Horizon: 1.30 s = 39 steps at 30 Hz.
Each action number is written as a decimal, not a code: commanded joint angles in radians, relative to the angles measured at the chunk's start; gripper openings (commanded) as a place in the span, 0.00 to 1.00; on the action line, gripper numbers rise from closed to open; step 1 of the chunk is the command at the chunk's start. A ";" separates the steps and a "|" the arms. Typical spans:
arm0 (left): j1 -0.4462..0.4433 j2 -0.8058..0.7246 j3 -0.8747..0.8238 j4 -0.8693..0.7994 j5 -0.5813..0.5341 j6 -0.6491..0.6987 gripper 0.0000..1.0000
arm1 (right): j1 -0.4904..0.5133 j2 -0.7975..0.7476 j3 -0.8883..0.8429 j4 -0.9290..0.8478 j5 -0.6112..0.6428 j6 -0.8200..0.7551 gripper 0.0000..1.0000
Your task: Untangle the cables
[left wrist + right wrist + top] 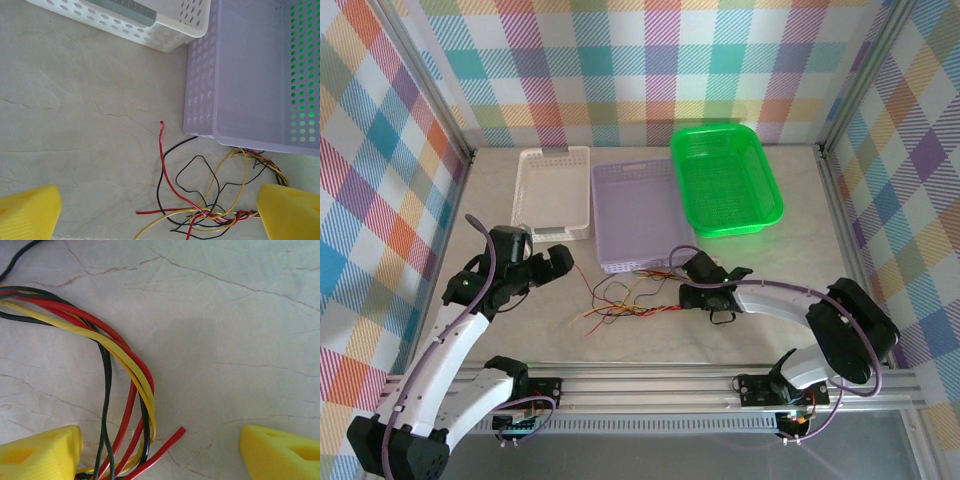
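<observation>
Cables [630, 300], thin red, black & yellow ones, are seen lying in a loose tangle on the table [780, 270], just in front of the purple basket [600, 210], w/ a white basket [522, 195] to its left & a green basket [740, 228] to its right. Left gripper [548, 265] is held spread wide, apart from the tangle on its left side, nothing pinched. Right gripper [686, 282] is set low at the tangle's right end, fingers apart, w/ a bundle of strands passing beside one yellow fingertip [40, 450] in the wrist view, not clamped.
</observation>
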 commanded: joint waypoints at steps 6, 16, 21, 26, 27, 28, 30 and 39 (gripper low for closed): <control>-0.031 -0.021 0.032 -0.027 -0.015 0.026 1.00 | 0.034 0.098 0.036 0.075 0.012 -0.004 0.76; -0.045 -0.021 0.035 -0.029 -0.002 0.034 1.00 | 0.050 0.180 0.059 0.110 0.021 0.017 0.48; -0.067 -0.025 0.031 -0.026 -0.003 0.033 1.00 | 0.070 0.164 0.053 0.102 0.033 0.034 0.31; -0.093 -0.016 0.035 -0.027 -0.012 0.035 1.00 | 0.088 0.139 0.047 0.100 0.039 0.051 0.14; -0.095 -0.015 0.035 -0.026 -0.013 0.036 1.00 | 0.091 0.134 0.048 0.096 0.041 0.053 0.12; -0.099 -0.013 0.035 -0.025 -0.014 0.034 1.00 | 0.095 0.129 0.047 0.092 0.043 0.056 0.10; -0.106 -0.010 0.036 -0.025 -0.014 0.034 1.00 | 0.101 0.113 0.045 0.082 0.052 0.062 0.05; -0.141 -0.009 0.037 -0.004 -0.002 0.032 1.00 | 0.111 -0.078 0.004 0.017 0.104 0.093 0.00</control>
